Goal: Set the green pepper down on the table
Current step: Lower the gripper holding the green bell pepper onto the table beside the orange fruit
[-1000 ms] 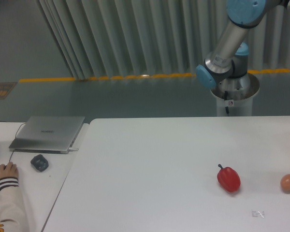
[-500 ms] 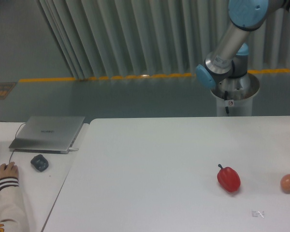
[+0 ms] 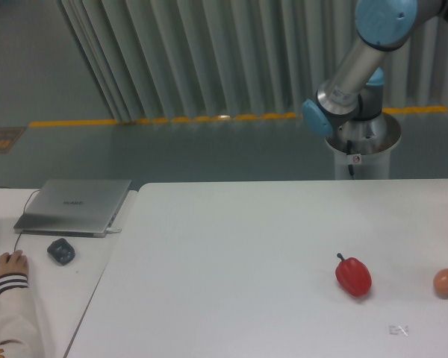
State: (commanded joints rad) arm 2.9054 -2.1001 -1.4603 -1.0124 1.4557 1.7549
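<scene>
Although the silver and light-blue robot arm (image 3: 356, 66) rises from its pedestal behind the large plain white tabletop (image 3: 231, 253), its upper links run off the top edge of the view, so the claw lies outside the picture and whether its fingers are apart or together cannot be told. No glossy dark-green bell pepper shows anywhere in view either, so its place, its heading and the line of its long axis cannot be made out.

On the right part of the tabletop lies a glossy red pepper (image 3: 354, 276) with a short dark stem pointing up and to the left. Near the right edge, apart from the red pepper, sits a small orange-brown egg-shaped thing (image 3: 446, 282). In front of and between these two, a small grey printed mark (image 3: 398, 330) shows on the white surface.

To the left stands a separate white desk (image 3: 52, 283), just beside the tabletop. It carries a closed silver laptop (image 3: 75, 206) and, in front of that, a dark grey mouse (image 3: 60, 250). A person's hand (image 3: 9, 263) in a striped cuff rests on the desk at the lower left, the sleeve cut off by the frame. Behind everything hang pale ribbed curtains (image 3: 187, 56) above a grey floor with a yellow line (image 3: 164, 119).
</scene>
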